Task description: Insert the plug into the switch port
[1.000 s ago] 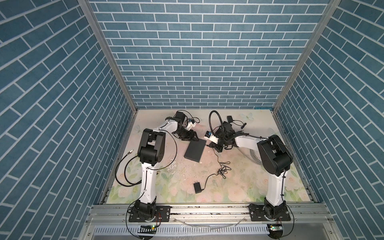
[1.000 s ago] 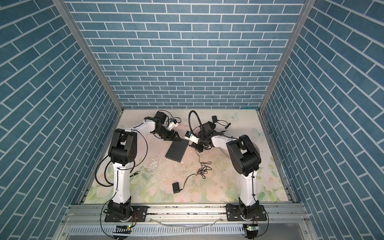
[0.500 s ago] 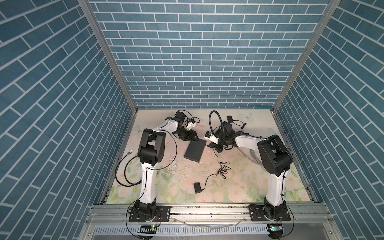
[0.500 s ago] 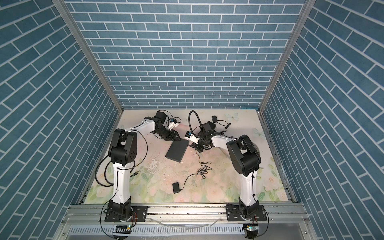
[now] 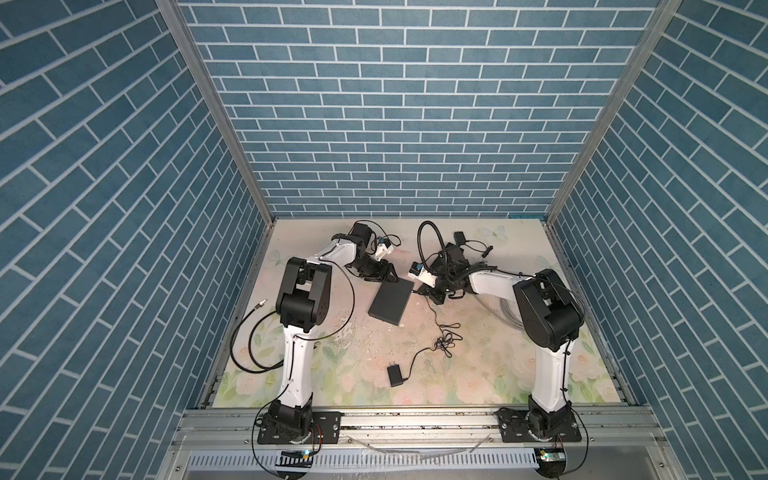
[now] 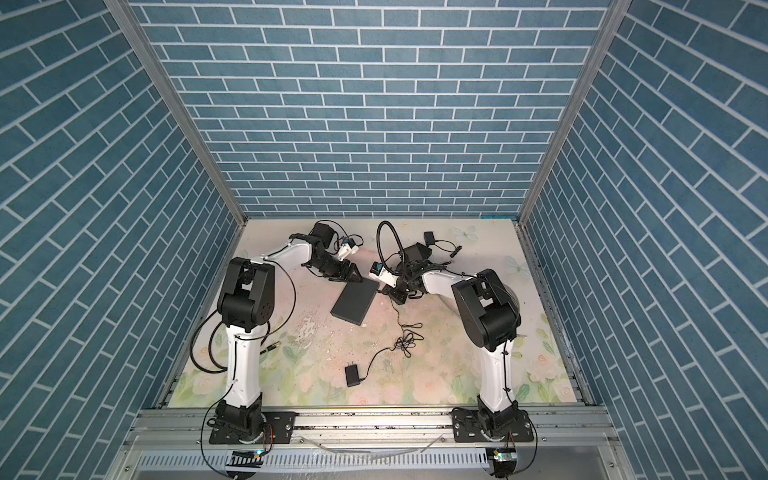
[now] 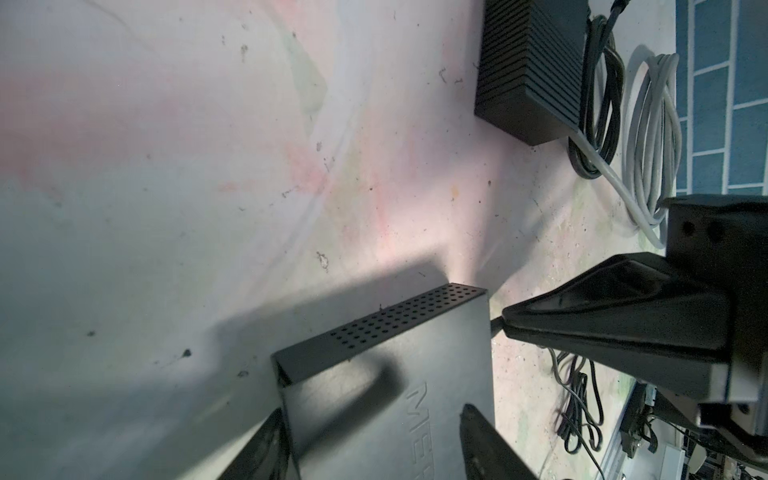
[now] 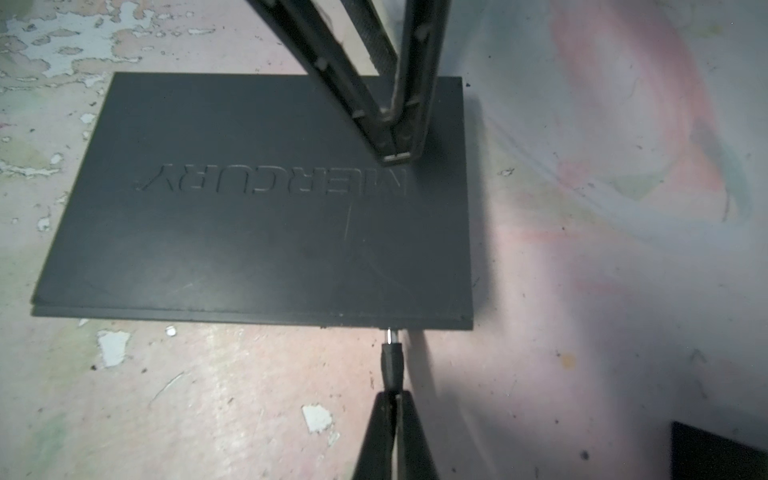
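Observation:
The switch [image 5: 390,306] [image 6: 354,306] is a flat black box lying on the floral table. The right wrist view shows its lettered top [image 8: 257,216]. My right gripper [image 8: 392,399] [image 5: 417,292] is shut on the black plug [image 8: 392,361]. The plug's metal tip meets the switch's side edge near a corner, where the port itself is hidden under the top's rim. My left gripper [image 7: 370,415] [image 5: 386,277] stands open at the switch's far end [image 7: 386,395]. One of its fingers [image 7: 478,436] is over the lid and the other is beside the edge.
The plug's thin cable runs through a tangle [image 5: 446,341] to a black wall adapter [image 5: 395,375] nearer the front. A ribbed black box [image 7: 532,70] and a grey cable coil [image 7: 652,137] lie behind the right arm. Black cable loops [image 5: 249,345] lie by the left wall.

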You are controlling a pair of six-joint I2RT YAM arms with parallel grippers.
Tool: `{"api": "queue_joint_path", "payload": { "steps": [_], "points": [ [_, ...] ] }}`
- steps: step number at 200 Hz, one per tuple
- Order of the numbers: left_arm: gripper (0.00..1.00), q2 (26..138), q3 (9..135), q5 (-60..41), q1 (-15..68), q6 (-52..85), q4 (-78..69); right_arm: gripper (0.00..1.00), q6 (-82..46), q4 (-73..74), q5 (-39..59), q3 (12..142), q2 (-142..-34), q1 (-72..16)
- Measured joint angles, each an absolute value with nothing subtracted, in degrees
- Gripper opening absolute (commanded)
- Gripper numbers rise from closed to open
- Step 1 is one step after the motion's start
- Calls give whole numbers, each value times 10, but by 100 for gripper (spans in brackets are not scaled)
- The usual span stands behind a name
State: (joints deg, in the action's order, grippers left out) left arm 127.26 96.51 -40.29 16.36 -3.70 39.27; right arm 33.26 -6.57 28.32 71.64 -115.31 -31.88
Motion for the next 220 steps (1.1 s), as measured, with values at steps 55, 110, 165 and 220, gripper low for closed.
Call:
{"api": "queue_joint_path", "payload": {
  "steps": [55, 110, 165, 220],
  "points": [
    [65, 1273, 965, -403, 164, -41, 393, 0, 327, -54, 275, 716, -1154, -321],
    [64, 1273, 965, -403, 163, -46, 394, 0, 328, -51, 251, 716, -1163, -332],
    [63, 1278, 967, -402, 160, -59, 396, 0, 306, -28, 231, 715, -1163, -335],
    [62, 1296, 994, -400, 159, -83, 427, 0, 298, -14, 225, 715, -1164, -335]
  ]
}}
